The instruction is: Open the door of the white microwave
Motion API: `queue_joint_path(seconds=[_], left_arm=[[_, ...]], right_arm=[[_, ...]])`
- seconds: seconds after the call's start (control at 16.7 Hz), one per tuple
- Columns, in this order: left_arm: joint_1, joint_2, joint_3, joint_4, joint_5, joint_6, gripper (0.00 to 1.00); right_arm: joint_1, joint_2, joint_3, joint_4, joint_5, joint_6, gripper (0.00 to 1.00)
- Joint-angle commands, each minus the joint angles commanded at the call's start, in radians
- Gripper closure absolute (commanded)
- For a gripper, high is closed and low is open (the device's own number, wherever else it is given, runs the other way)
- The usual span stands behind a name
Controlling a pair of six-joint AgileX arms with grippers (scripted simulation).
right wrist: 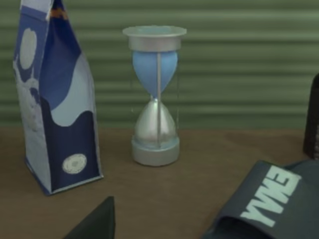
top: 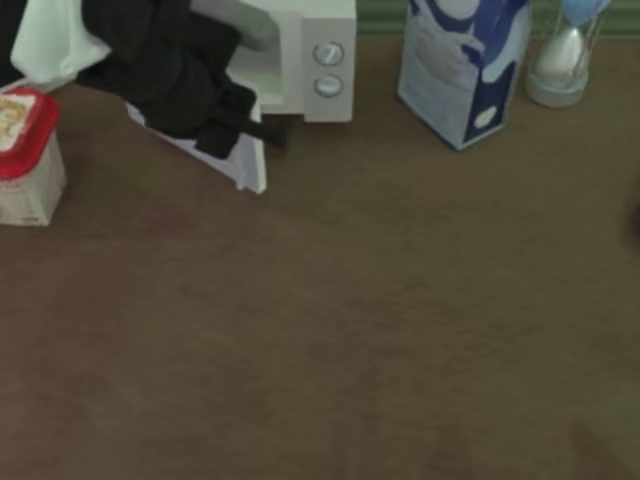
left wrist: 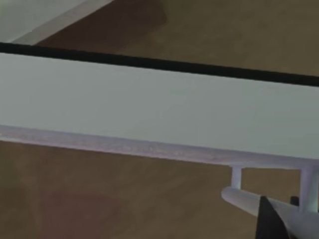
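Observation:
The white microwave (top: 322, 40) stands at the table's back, its two knobs (top: 328, 70) facing front. Its door (top: 248, 165) is swung out toward the front left, leaving the cavity showing. My left gripper (top: 262, 130) reaches over the door and is shut on the door's handle. In the left wrist view the door (left wrist: 159, 109) spans the frame edge-on. The pale handle bar (left wrist: 244, 199) sits below it, and my left gripper (left wrist: 281, 211) has a dark fingertip (left wrist: 271, 224) against the bar. My right gripper (right wrist: 142, 234) is parked off the table's right side, open and holding nothing.
A blue-and-white carton (top: 462, 70) and a blue hourglass (top: 560, 60) stand right of the microwave. A red-lidded white tub (top: 25, 150) sits at the left edge. A dark slipper (right wrist: 269, 204) lies near my right gripper.

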Motion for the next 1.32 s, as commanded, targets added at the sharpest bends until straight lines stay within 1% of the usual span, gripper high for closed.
queue_joint_path(seconds=[0.24, 1.32], left_arm=[[0.022, -0.022, -0.023, 0.0, 0.025, 0.055, 1.0], [0.022, -0.022, -0.023, 0.0, 0.025, 0.055, 1.0]], right_arm=[[0.0, 0.0, 0.0, 0.0, 0.0, 0.0, 0.0], [0.0, 0.0, 0.0, 0.0, 0.0, 0.0, 0.0]])
